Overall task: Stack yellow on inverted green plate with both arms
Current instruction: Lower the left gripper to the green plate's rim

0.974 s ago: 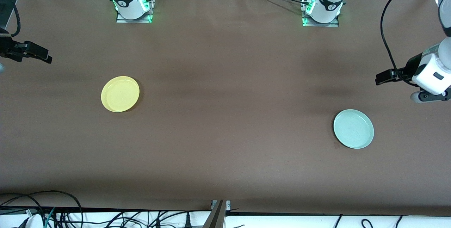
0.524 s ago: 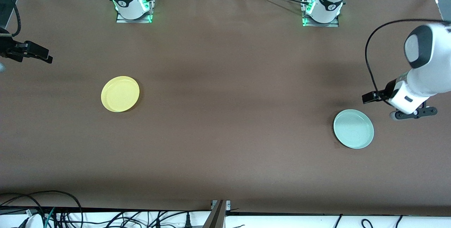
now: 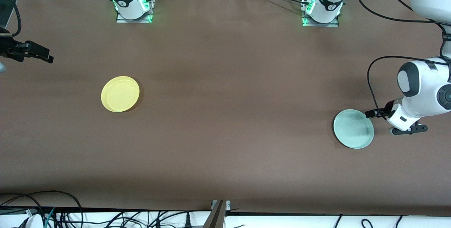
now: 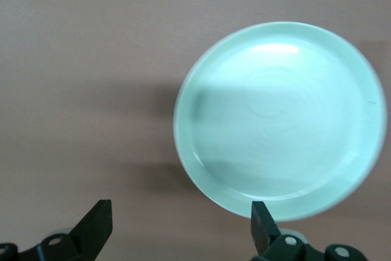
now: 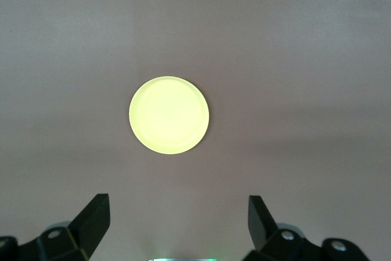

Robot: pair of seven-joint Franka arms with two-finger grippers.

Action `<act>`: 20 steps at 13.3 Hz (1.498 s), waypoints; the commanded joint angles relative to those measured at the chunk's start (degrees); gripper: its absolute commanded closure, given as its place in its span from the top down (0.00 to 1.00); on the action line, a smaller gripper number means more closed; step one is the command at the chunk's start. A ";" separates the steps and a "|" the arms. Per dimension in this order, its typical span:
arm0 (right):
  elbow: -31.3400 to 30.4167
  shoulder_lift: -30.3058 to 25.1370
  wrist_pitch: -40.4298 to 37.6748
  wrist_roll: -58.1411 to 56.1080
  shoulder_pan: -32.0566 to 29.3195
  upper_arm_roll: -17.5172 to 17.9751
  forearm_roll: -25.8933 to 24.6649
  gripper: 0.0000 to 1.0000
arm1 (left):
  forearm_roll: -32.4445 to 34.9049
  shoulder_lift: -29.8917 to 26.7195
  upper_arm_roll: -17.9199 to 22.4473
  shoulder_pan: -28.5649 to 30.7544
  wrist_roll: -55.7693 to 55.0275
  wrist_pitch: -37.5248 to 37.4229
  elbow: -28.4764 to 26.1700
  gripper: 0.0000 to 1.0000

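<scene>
The pale green plate lies rim up on the brown table toward the left arm's end. My left gripper is open and empty, low over the plate's rim. In the left wrist view the green plate fills much of the right half, and one fingertip of the left gripper stands at its rim. The yellow plate lies rim up toward the right arm's end. My right gripper is open and empty, high over the table's end, apart from it. The right wrist view shows the right gripper and the yellow plate well below it.
The two arm bases stand at the table's edge farthest from the front camera. A black cable loops from the left arm. More cables lie off the table's near edge.
My left arm has swung down and toward the front camera, bringing its open gripper to the green plate's rim. The right arm and both plates have stayed in place.
</scene>
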 commanded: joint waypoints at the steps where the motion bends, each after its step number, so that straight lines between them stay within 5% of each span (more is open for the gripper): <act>1: 0.24 -0.50 -0.96 0.32 -0.08 0.04 1.10 1.00 | 0.28 2.65 -0.39 1.43 1.98 1.47 1.56 1.00; 8: 0.24 -0.50 -0.96 0.32 -0.08 0.04 1.10 1.00 | -0.69 9.17 -0.47 1.69 2.95 5.88 5.51 1.00; 12: 0.24 -0.50 -0.96 0.32 -0.08 0.04 1.10 1.00 | 0.10 9.87 -0.47 1.60 6.89 5.53 5.25 0.26; 15: 0.24 -0.50 -0.96 0.32 -0.08 0.04 1.10 1.00 | -0.96 9.78 -0.74 0.47 8.75 5.08 5.42 0.00; 20: 0.33 -0.50 -0.87 0.32 -0.08 0.13 1.01 1.00 | -0.95 9.61 -0.74 -0.59 9.11 5.00 5.60 0.00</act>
